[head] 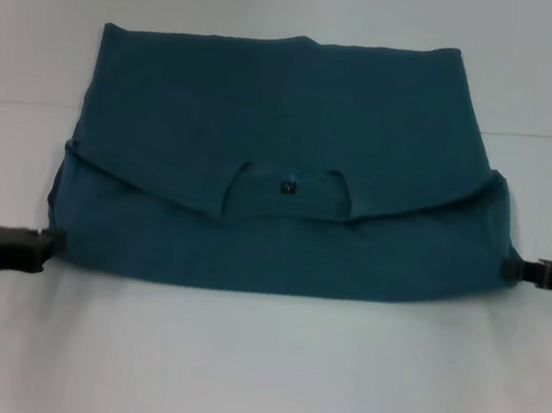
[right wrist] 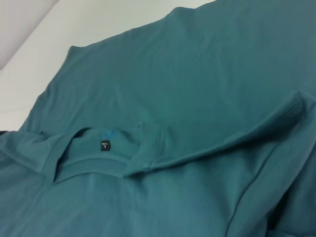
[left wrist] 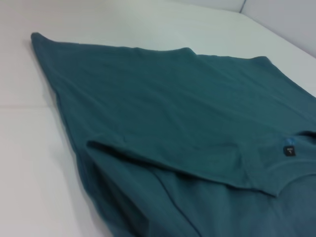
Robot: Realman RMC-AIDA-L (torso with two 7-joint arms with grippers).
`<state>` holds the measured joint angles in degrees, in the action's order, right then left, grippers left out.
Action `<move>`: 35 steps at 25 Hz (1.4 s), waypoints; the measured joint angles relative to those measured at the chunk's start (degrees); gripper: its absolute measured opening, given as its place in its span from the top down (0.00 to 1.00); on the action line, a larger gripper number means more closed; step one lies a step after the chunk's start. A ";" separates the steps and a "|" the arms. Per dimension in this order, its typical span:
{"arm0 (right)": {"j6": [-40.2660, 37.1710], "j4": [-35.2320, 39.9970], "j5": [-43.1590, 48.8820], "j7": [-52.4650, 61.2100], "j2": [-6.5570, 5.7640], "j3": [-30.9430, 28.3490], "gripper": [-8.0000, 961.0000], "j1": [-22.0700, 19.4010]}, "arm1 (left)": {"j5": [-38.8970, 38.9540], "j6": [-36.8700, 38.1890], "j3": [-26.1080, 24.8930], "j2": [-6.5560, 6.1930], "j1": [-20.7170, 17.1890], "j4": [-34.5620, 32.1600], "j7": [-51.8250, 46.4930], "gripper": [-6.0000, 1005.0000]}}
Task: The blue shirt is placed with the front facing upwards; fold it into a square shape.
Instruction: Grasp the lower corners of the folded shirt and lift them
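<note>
Teal blue shirt (head: pixel 282 157) (folded, collar showing); left gripper (head: pixel 47 244) and right gripper (head: pixel 512 268) jaws: cannot tell.

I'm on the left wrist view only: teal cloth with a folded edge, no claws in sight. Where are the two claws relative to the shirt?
Observer: In the head view, the left claw is at the near left corner of the blue shirt, and the right claw is at its near right edge.
Operator: Is the shirt a square yet?
Observer: No. The head view shows it wider than it is deep. The upper layer's edge, with the collar in its middle, lies across a lower layer that reaches nearest the robot.
</note>
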<state>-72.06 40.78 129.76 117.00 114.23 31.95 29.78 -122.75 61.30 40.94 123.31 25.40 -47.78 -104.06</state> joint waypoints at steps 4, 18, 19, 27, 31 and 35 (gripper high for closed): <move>-4.50 2.56 -0.35 -2.15 0.01 -0.10 0.99 -2.85 | -1.00 6.30 -0.42 0.00 -2.08 -3.25 -1.86 1.00; -19.92 5.42 -0.91 -13.90 -0.08 -1.76 0.99 -10.73 | -2.03 35.15 -10.65 0.41 -8.19 -10.36 -3.06 1.00; -19.92 5.42 -0.91 -13.90 -0.08 -1.76 0.99 -10.73 | -2.33 36.36 -10.90 0.41 -8.58 -10.39 -3.05 1.00; -26.51 7.28 0.10 -16.92 0.23 -2.64 0.98 -14.87 | -8.25 44.40 -13.81 0.44 -9.57 -10.45 -1.69 1.00; -28.19 7.84 0.24 -18.43 0.52 -2.82 0.98 -17.44 | -9.66 47.51 -15.83 0.38 -10.13 -10.58 -0.23 1.00; -30.26 7.93 0.27 -20.28 0.55 -3.97 0.98 -19.32 | -10.92 49.59 -17.00 0.29 -10.67 -11.24 0.21 1.00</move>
<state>-102.32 48.72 130.03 96.72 114.78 27.99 10.46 -133.67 110.89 23.95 123.60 14.73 -59.02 -103.85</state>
